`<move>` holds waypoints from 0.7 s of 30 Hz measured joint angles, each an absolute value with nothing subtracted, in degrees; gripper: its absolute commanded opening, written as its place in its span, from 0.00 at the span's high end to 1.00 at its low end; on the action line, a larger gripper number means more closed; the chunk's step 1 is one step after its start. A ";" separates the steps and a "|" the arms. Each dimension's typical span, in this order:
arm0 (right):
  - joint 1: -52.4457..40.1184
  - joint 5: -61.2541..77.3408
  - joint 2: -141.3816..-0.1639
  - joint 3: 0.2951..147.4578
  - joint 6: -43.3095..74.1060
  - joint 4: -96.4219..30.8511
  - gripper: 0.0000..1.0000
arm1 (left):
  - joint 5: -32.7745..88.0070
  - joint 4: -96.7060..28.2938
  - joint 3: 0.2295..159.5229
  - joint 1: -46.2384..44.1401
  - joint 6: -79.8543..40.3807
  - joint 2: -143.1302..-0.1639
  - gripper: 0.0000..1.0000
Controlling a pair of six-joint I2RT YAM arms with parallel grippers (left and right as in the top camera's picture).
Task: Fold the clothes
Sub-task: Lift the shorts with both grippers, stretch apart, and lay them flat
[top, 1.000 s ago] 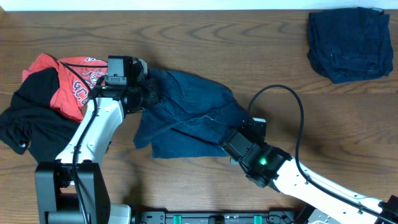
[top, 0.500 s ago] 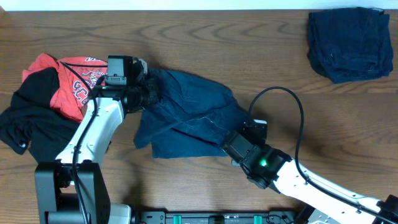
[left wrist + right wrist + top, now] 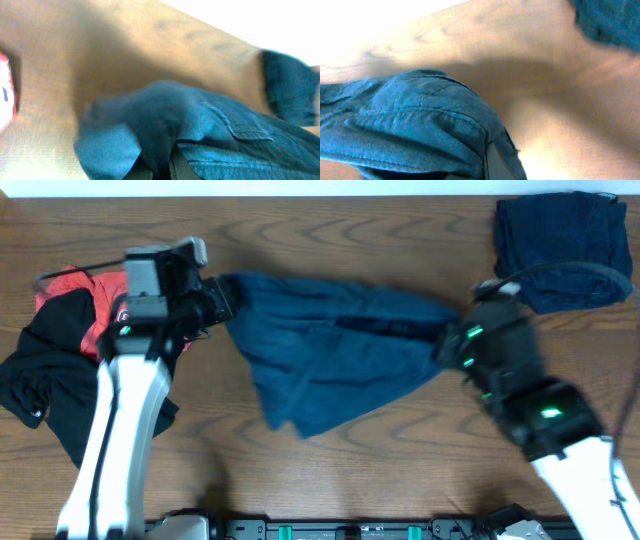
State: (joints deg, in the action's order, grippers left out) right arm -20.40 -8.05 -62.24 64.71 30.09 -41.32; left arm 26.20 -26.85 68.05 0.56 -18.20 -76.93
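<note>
The dark blue denim shorts (image 3: 340, 350) hang stretched across the middle of the table between both arms. My left gripper (image 3: 228, 298) is shut on the shorts' left end, and in the left wrist view the denim (image 3: 210, 135) bunches out from between the jaws at the bottom edge. My right gripper (image 3: 447, 345) is shut on the right end, where a seamed fold of denim (image 3: 420, 120) covers the lower left of the right wrist view. A red white-lettered T-shirt (image 3: 70, 285) and a black garment (image 3: 40, 380) lie in a heap at the left.
Folded navy denim (image 3: 565, 250) lies at the far right corner and shows again as folded navy denim (image 3: 610, 20) in the right wrist view. Bare wooden table (image 3: 330, 230) runs behind the shorts. The arms' base rail (image 3: 330, 530) lines the front edge.
The right gripper has shut on the shorts' edge and swung far right and back. The left arm moved left and back. The crumpled shorts are now pulled out wide between them.
</note>
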 measured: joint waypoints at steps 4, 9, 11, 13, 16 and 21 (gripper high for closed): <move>-15.44 -1.91 -62.13 74.35 23.49 -47.18 0.99 | 26.96 -27.03 69.78 0.58 -18.17 -67.24 0.94; -14.35 0.45 -62.08 85.91 17.91 -55.07 0.99 | 26.63 -27.16 70.78 0.71 -18.17 -55.94 0.94; -14.33 0.73 -62.00 89.84 16.43 -57.67 0.99 | 26.50 -27.20 71.20 0.80 -18.17 -52.23 0.94; -14.28 1.06 -61.93 94.02 15.07 -61.25 0.99 | 26.48 -27.20 71.66 0.86 -18.17 -48.23 0.94; -14.26 1.69 -61.76 100.53 13.32 -67.18 0.99 | 26.48 -27.44 72.20 0.89 -18.17 -43.18 0.94; -14.26 2.74 -61.69 110.56 11.55 -76.90 0.99 | 26.87 -30.22 73.95 0.89 -18.20 -37.65 0.94</move>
